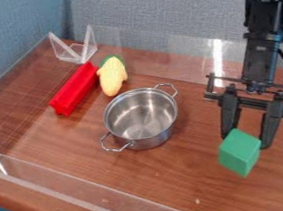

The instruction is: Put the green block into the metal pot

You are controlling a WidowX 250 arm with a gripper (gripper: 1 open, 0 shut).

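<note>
The green block (241,152) is a small matte cube at the right front of the wooden table, gripped at its top between the two dark fingers (229,124) of my gripper (250,137). The gripper points steeply down from the black arm at the upper right and is shut on the block. The metal pot (140,118) is shiny, round and lidless, with two small side handles. It stands upright in the middle of the table, to the left of the block and apart from it. Its inside looks empty.
A long red block (73,89) and a yellow-green fruit-like object (112,75) lie side by side behind the pot at the left. Clear plastic walls (67,46) border the wooden table (55,141). A dark bar covers the left edge of the view.
</note>
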